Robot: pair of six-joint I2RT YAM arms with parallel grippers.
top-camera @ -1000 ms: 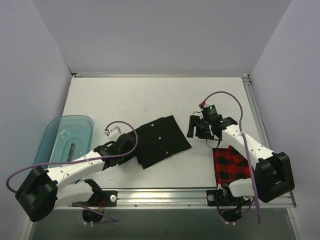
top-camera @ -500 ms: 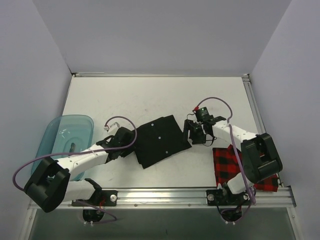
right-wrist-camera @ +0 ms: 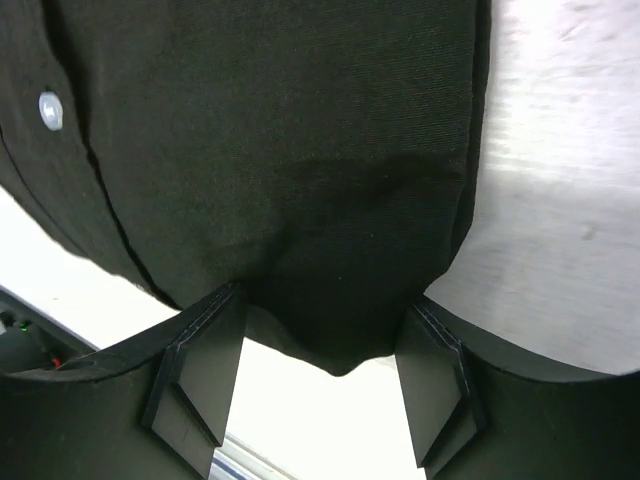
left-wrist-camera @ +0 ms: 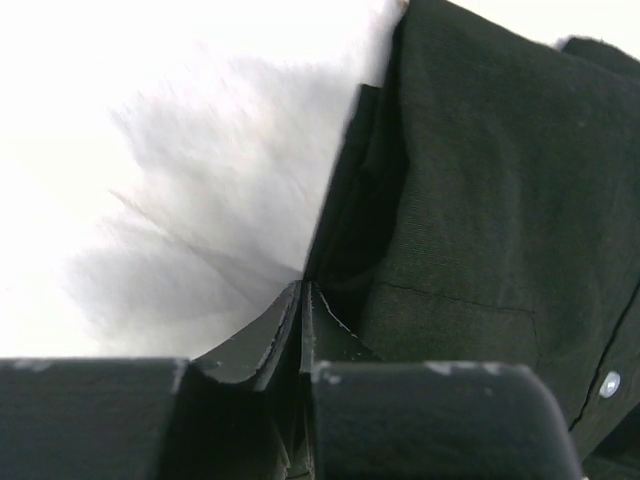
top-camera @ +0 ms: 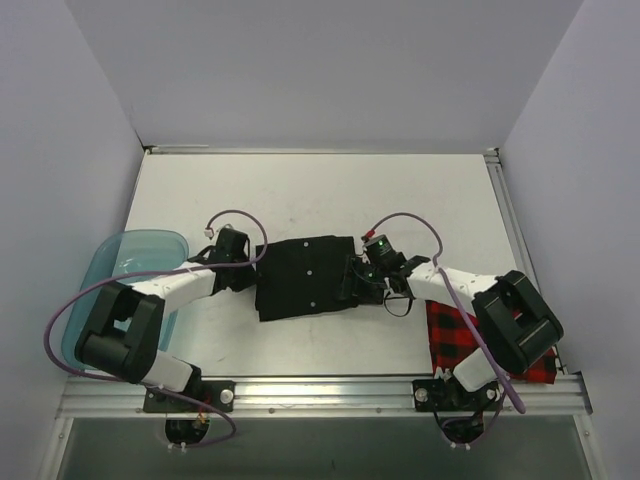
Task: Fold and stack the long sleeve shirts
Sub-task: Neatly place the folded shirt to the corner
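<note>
From high up behind both arm bases, the overhead camera looks down over the whole table [top-camera: 300, 190]. Each wrist camera sits just behind its own fingers and looks forward past them from very close. Ahead of the left gripper [left-wrist-camera: 301, 292] the black shirt [left-wrist-camera: 480, 200] lies to the right. It fills the view beyond the right gripper [right-wrist-camera: 325, 296]. All three views share it.

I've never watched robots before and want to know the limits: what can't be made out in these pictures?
- Check shirt, top view: the right arm covers part; its shape is unclear.
- Tub, top view: the left arm crosses it, hiding any contents.
- Black shirt, every view: sleeves out of sight, tucked under or cut off.
- Left wrist view: table washed out, blurred.
</note>
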